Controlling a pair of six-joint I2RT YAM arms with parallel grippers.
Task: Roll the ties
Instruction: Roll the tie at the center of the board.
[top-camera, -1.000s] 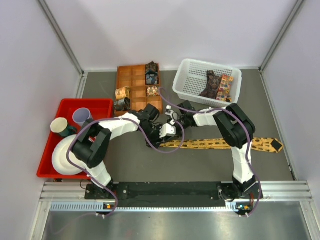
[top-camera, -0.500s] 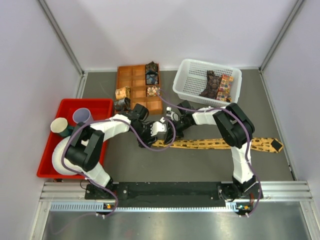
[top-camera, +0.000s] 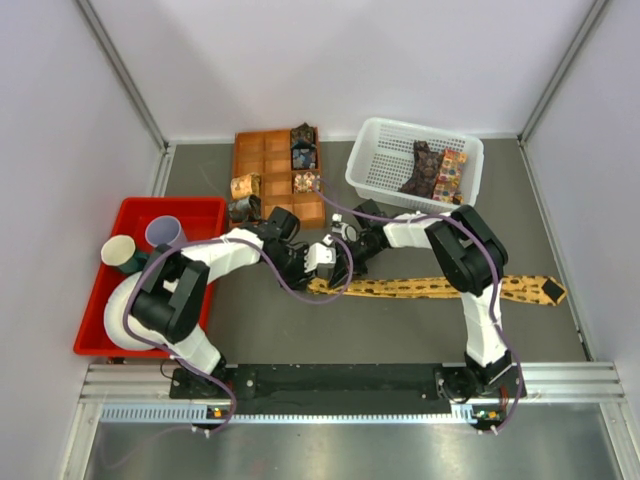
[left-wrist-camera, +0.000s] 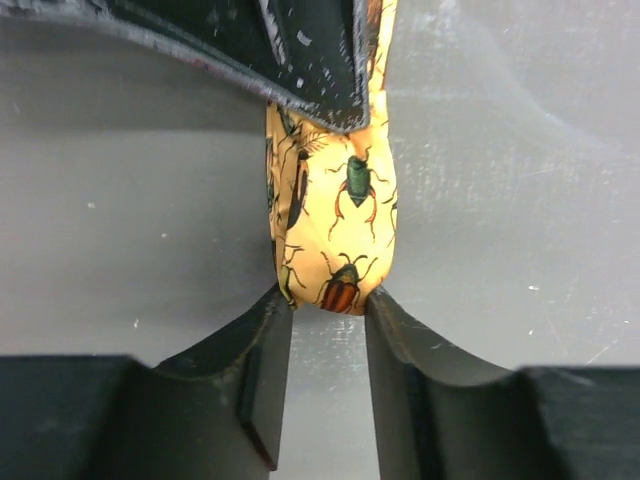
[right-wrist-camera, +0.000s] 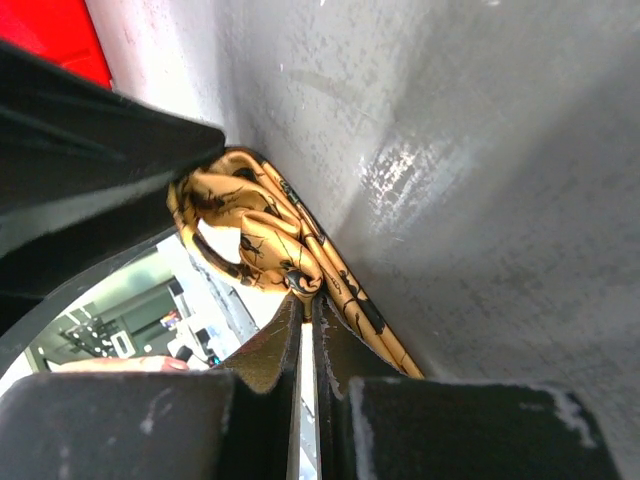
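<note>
From the right wrist, the yellow tie (right-wrist-camera: 265, 225) runs out of sight behind the right gripper (right-wrist-camera: 306, 300) at the bottom edge. From the left wrist, that gripper hides the tie's upper stretch, and whether the left gripper (left-wrist-camera: 327, 315) pinches its end is unclear. From above, both grippers cover that end.

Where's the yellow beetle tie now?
Top view: the yellow tie lies across mid-table, its left end between the left pincer and right pincer, nearer than the white basket.

Bright, even light from above casts soft shadows in the overhead view. Glare whitens the table (right-wrist-camera: 400, 180) in the right wrist view; the tie (left-wrist-camera: 340, 220) is sharp.
</note>
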